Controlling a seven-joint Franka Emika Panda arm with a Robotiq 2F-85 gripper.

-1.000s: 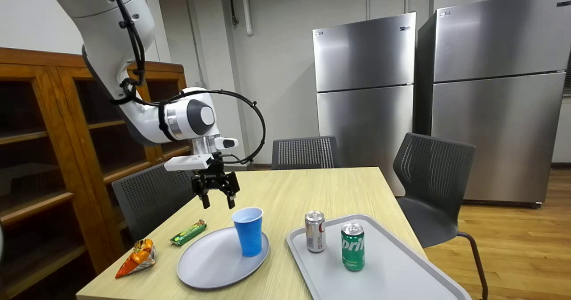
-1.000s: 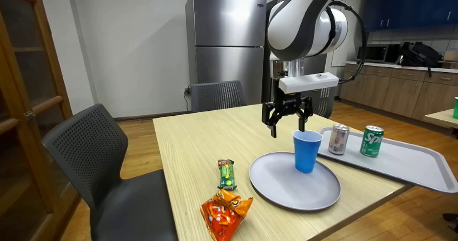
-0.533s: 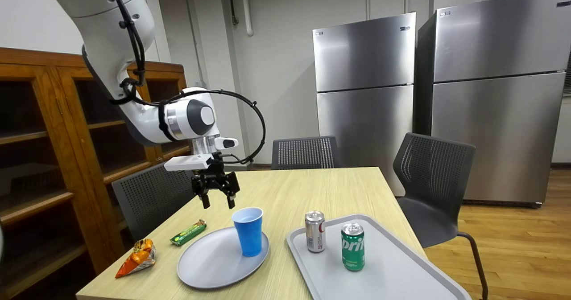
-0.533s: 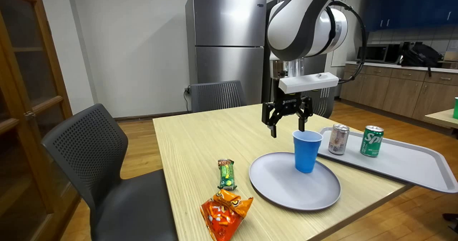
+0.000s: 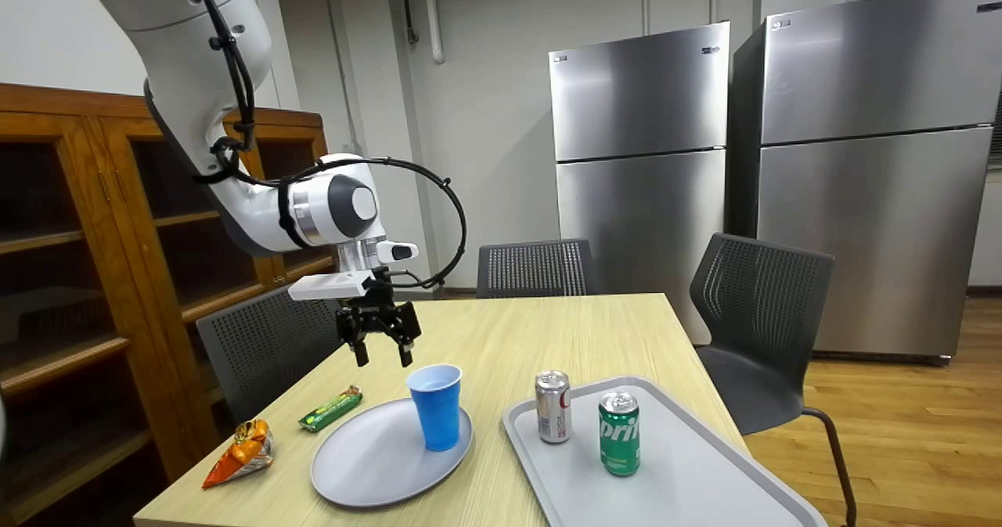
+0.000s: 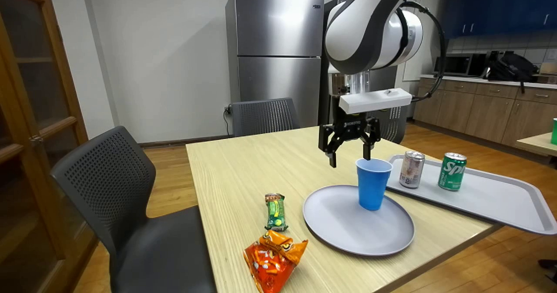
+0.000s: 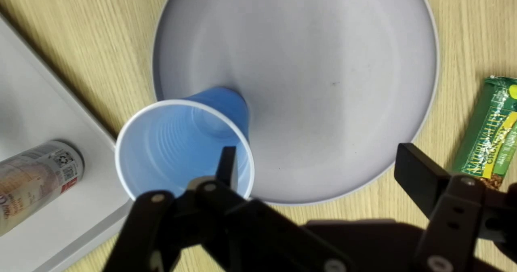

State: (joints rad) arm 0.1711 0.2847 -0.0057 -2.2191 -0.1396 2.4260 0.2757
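My gripper (image 5: 383,353) hangs above the table, its jaws wide apart with nothing between them. A blue plastic cup (image 6: 373,188) stands upright on a round grey plate (image 6: 343,230), just below it. In the wrist view one finger of the gripper (image 7: 317,159) overlaps the mouth of the cup (image 7: 181,138); the other finger lies over the edge of the plate (image 7: 323,62). No contact with the cup shows. A green granola bar packet (image 5: 332,409) and an orange snack bag (image 5: 241,453) lie beside the plate in both exterior views.
A grey tray (image 5: 704,480) lies on the other side of the plate, bearing a silver can (image 5: 553,407) and a green can (image 5: 619,433), both upright. Dark chairs (image 6: 109,184) surround the wooden table (image 6: 235,162). Wooden cabinets (image 5: 70,276) and steel fridges (image 5: 642,167) stand behind.
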